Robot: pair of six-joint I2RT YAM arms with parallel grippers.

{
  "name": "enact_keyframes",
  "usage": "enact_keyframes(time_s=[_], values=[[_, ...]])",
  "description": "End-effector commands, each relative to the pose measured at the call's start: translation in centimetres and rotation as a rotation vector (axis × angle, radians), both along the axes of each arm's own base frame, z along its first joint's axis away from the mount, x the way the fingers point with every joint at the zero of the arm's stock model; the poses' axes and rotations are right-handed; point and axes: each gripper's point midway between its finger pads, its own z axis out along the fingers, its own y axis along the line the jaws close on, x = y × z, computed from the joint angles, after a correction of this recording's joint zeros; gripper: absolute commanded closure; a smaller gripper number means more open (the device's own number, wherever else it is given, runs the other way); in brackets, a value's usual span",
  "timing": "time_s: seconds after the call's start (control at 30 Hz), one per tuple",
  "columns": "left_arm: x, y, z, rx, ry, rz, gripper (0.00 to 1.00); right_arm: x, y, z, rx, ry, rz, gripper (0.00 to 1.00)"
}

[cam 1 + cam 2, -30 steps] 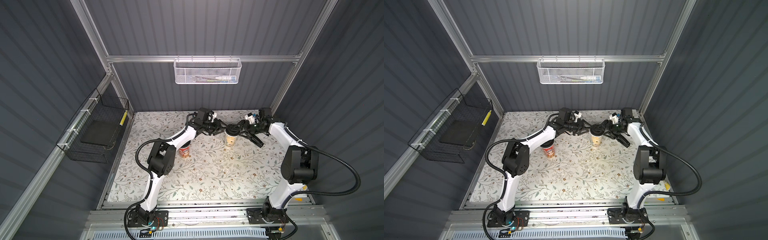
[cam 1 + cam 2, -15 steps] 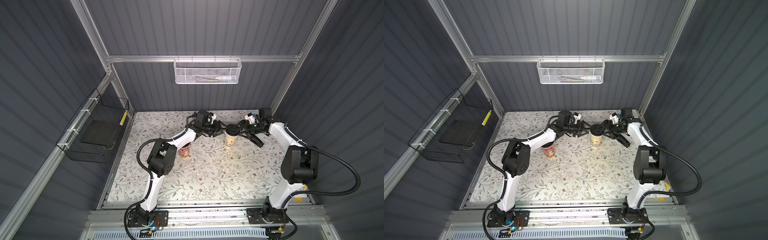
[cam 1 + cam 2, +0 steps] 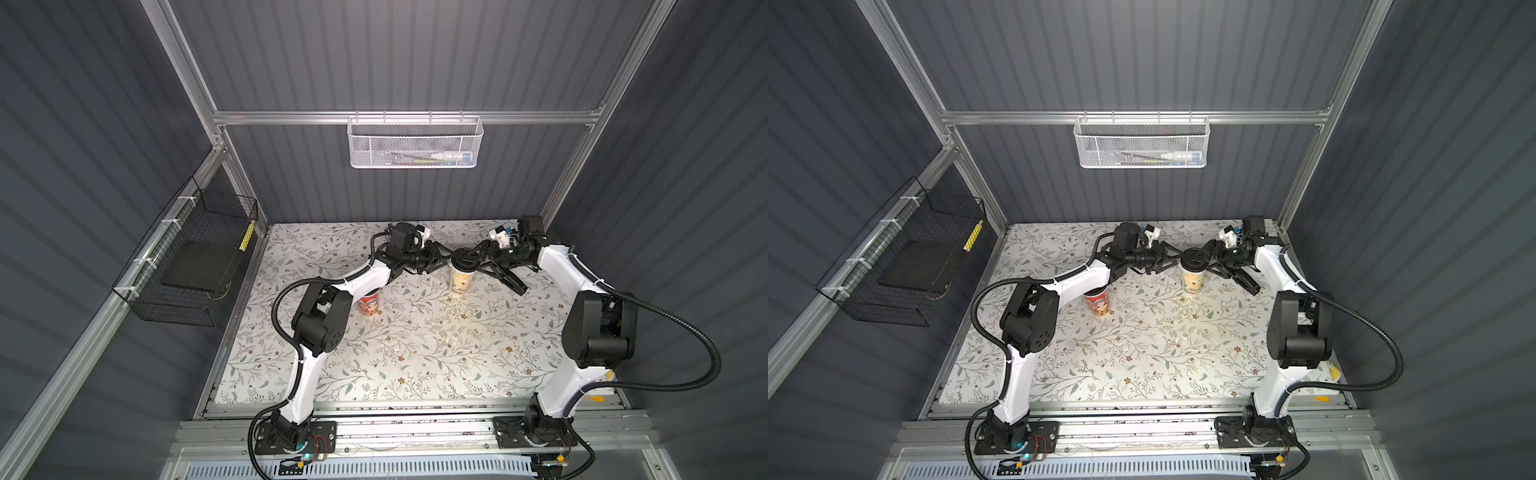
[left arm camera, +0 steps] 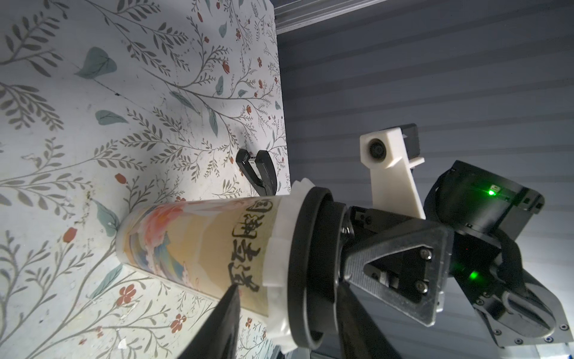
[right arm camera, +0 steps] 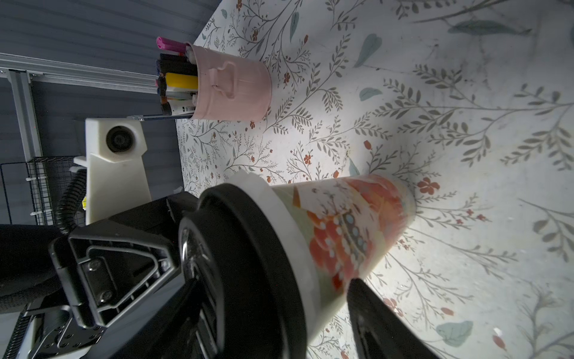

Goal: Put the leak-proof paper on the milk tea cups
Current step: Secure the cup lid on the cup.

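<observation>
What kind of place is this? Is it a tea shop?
Probably a robot test booth, not a shop: a white-and-black left robot arm and right robot arm bolted to a silver metal rail, dark grey ribbed walls on a silver metal frame, and a flower-patterned tabletop.

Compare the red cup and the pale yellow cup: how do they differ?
The red cup has a reddish print; the pale yellow cup is cream with black writing. The pale yellow cup wears a black lid over white film; the red cup's mouth is mostly hidden under the left arm. Both stand upright.
</observation>
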Motion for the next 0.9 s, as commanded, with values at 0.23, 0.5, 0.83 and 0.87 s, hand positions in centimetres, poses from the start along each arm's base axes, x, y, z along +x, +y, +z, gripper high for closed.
enact_keyframes(time_s=[0.23, 0.5, 0.83, 0.87], values=[[0.2, 0.4, 1.1, -0.02, 0.005, 0.022, 0.58, -1.6, -1.3, -4.3, -0.084, 0.152, -0.024, 0.25], [-0.1, 0.2, 0.2, 0.004, 0.022, 0.0, 0.59, -1.5, -1.4, -4.4, -0.08, 0.153, -0.026, 0.25], [-0.6, -0.7, -0.7, 0.0, 0.034, -0.036, 0.61, -1.6, -1.4, -4.5, -0.079, 0.158, -0.024, 0.25], [-0.7, -0.8, -0.7, 0.0, 0.036, -0.039, 0.61, -1.5, -1.4, -4.5, -0.079, 0.157, -0.025, 0.25]])
